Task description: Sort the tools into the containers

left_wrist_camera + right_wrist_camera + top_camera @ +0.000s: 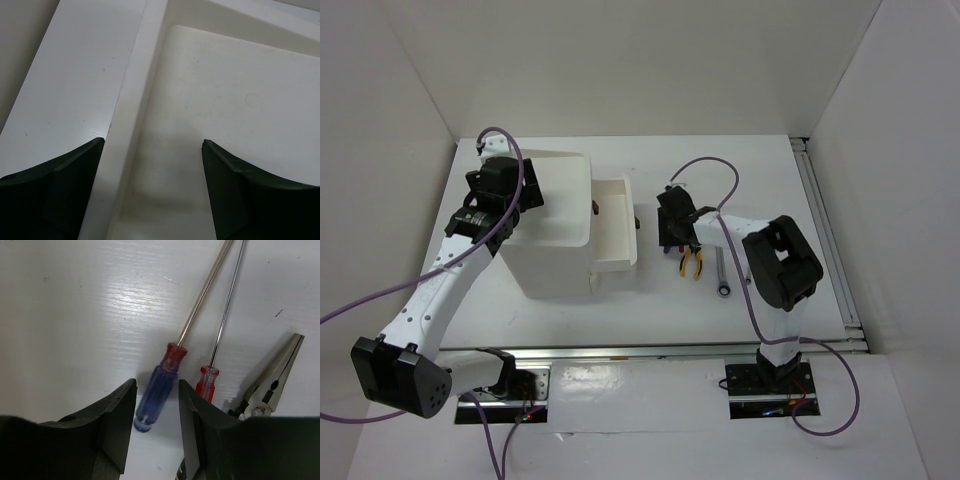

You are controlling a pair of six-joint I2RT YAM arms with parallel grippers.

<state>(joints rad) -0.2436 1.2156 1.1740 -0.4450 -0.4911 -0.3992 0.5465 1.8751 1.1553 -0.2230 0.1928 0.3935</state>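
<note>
My right gripper [675,232] [156,410] is open and low over the table. Its jaws straddle the blue-handled screwdriver [156,396], which lies flat, with a gap on each side. A red-handled screwdriver [207,383] lies just right of it, then the pliers [272,380], whose yellow-and-black handles [692,263] show in the top view. A silver wrench [722,274] lies further right. My left gripper [506,190] [152,150] is open and empty over the left rim of the white box's top bin [560,200] [150,65]. The green screwdrivers are out of view.
A shallow white drawer [616,225] with a dark brown handle [637,222] is slid out to the right of the box, close to my right gripper. White walls enclose the table on the left, back and right.
</note>
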